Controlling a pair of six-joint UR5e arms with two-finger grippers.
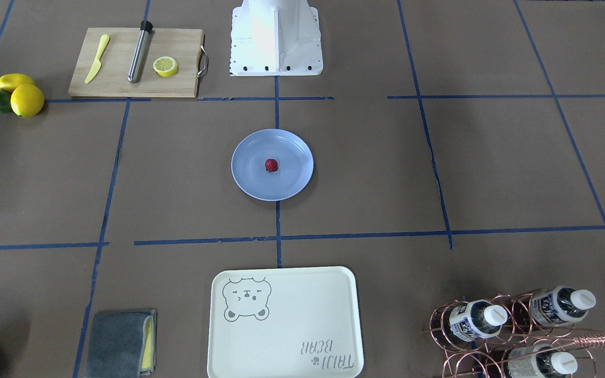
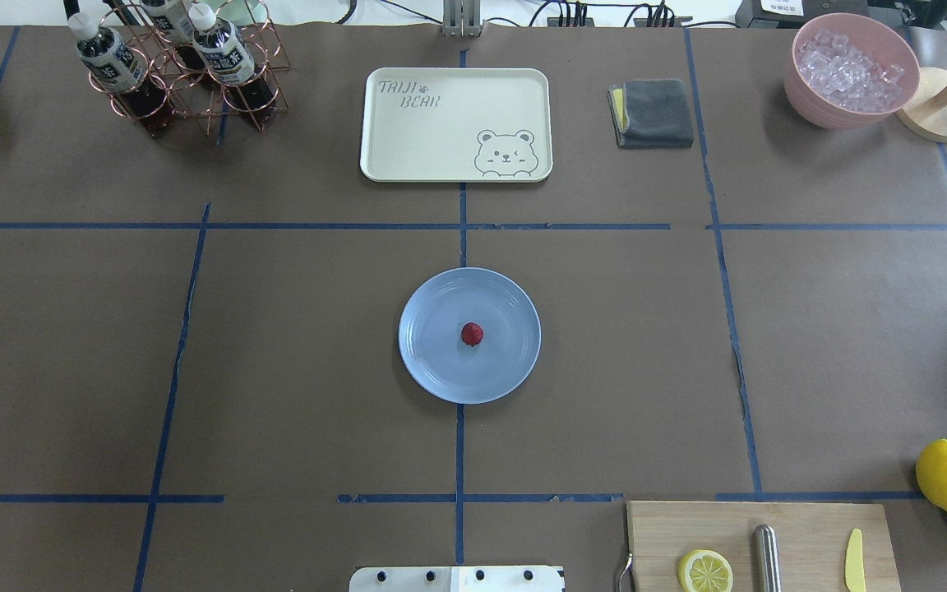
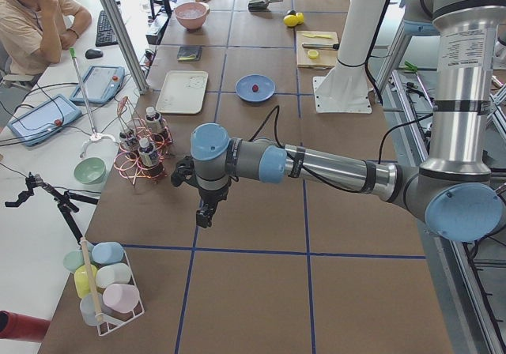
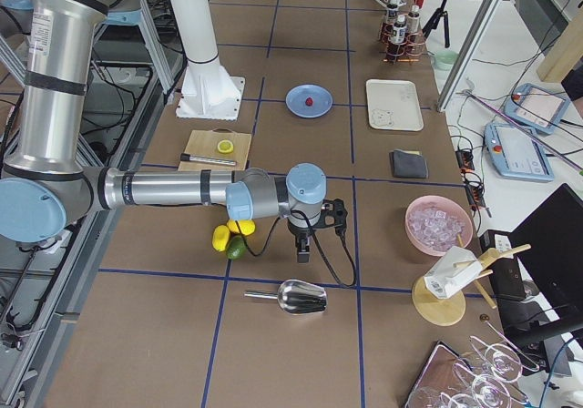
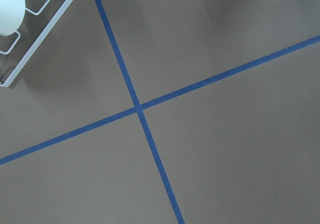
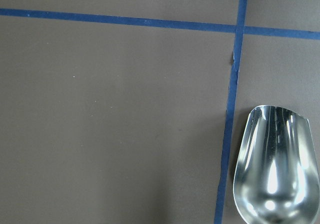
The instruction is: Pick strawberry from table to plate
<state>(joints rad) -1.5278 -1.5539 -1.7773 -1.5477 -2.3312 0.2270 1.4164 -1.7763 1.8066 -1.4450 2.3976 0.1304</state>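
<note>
The strawberry (image 2: 472,334) lies at the middle of the plate (image 2: 441,374), resting on its glossy blue-grey surface, so the task looks done. Nearer the robot than the plate, and off to the robot's right of it, a wooden cutting board (image 2: 802,526) carries a lemon half (image 2: 704,571). Beyond the plate, a cream bear tray (image 2: 432,131) sits on the table (image 2: 276,345). Both arms hang well apart from the plate, one towards each end of the table. The left gripper (image 3: 203,220) and the right gripper (image 4: 303,257) point downward and hold nothing, but only side views show them, so how far they are parted cannot be told. The roundish berry could probably roll off the shallow plate if an arm swept past low and bumped its rim.
</note>
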